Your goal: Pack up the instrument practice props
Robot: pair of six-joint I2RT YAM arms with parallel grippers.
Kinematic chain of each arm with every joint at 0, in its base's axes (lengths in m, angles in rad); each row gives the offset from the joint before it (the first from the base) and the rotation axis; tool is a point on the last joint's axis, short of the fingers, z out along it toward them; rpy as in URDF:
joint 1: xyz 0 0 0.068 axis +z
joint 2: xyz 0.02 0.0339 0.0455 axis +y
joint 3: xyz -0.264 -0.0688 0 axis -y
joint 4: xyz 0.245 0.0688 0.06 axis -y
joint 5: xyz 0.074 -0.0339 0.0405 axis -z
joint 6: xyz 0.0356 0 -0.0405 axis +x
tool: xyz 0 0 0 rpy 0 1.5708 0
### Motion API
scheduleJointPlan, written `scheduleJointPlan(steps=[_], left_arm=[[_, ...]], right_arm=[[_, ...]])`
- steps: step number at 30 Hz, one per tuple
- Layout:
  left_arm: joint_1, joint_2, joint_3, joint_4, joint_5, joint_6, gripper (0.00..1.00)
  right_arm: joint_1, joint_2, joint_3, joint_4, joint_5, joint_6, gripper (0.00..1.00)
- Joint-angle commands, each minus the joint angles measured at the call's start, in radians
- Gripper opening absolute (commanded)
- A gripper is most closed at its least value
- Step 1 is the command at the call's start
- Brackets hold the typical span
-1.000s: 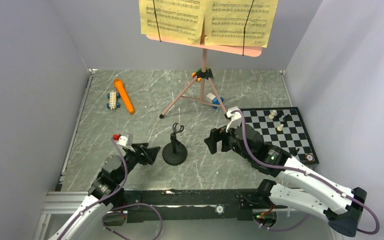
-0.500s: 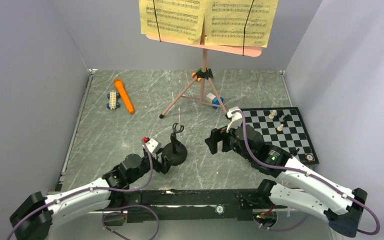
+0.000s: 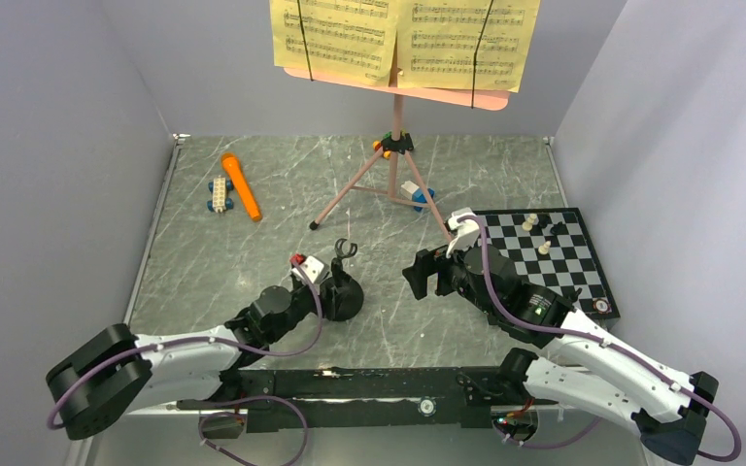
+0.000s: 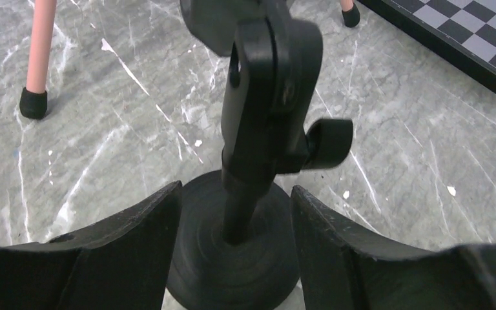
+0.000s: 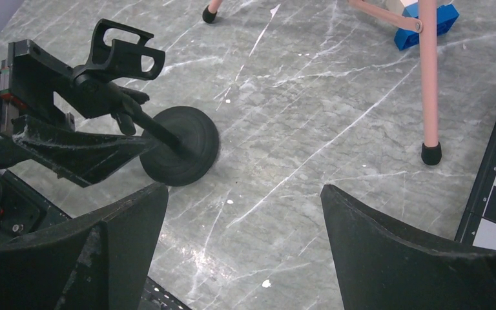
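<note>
The small black mic stand (image 3: pixel 340 289) stands on its round base (image 4: pixel 232 258) near the table's front centre. My left gripper (image 3: pixel 334 297) is low around it, open, one finger on each side of the post; I cannot make out whether they touch it. My right gripper (image 3: pixel 423 275) hovers open to the right of the stand, with only bare table between its fingers (image 5: pixel 123 258). The pink music stand (image 3: pixel 396 126) rises at the back with yellow sheet-music pages (image 3: pixel 403 39) strapped on. The orange microphone (image 3: pixel 241 186) lies at the back left.
A black-and-white chessboard (image 3: pixel 544 257) with pieces lies right of my right arm. One blue-and-white toy block (image 3: pixel 220 194) sits beside the microphone, another (image 3: pixel 418 194) by the tripod's pink legs (image 5: pixel 428 77). Grey walls close in left, right and back.
My left arm has swung right and forward from the left side to the mic stand, and its fingers now flank the post. The right gripper has barely moved.
</note>
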Motion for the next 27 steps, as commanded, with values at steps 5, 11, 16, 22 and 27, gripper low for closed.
scheduleJointPlan(steps=[5, 11, 16, 22, 27], left_arm=[[-0.004, 0.154, 0.082, 0.138, -0.031, 0.005, 0.51], [-0.004, 0.162, 0.078, 0.153, -0.039, -0.001, 0.12], [-0.004, 0.072, 0.142, -0.035, -0.086, 0.005, 0.00], [0.069, -0.110, 0.313, -0.482, -0.325, -0.080, 0.00], [0.353, -0.185, 0.441, -0.810, -0.292, -0.241, 0.00]], right_arm=[[-0.003, -0.003, 0.023, -0.010, 0.016, -0.015, 0.94], [-0.002, -0.003, 0.023, -0.010, 0.017, -0.011, 0.94], [-0.002, 0.009, 0.034, -0.007, 0.006, -0.006, 0.94], [-0.003, 0.014, 0.036, 0.005, -0.005, -0.004, 0.94], [-0.002, 0.017, 0.025, 0.019, -0.019, 0.003, 0.94]])
